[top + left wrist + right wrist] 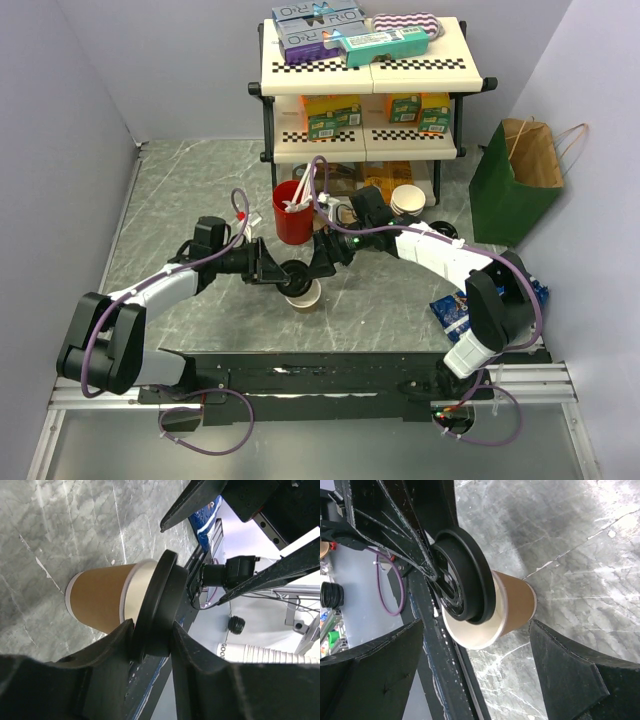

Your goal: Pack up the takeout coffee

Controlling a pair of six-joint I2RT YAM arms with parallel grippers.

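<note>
Over the middle, the left gripper [152, 637] is pinched onto the rim of the round black plastic lid [162, 600], holding it askew at the mouth of the small brown paper cup [100, 600], with part of the cup's pale rim showing uncovered. The cup stands on the grey marbled table [180, 200], just in front of the red cup of stirrers [292, 215]. And the right gripper [477, 624] has its jaws spread wide, one on either side of the cup, touching nothing.

Brown cup [97, 601], black lid [159, 602], grey veined table [60, 530]
</note>
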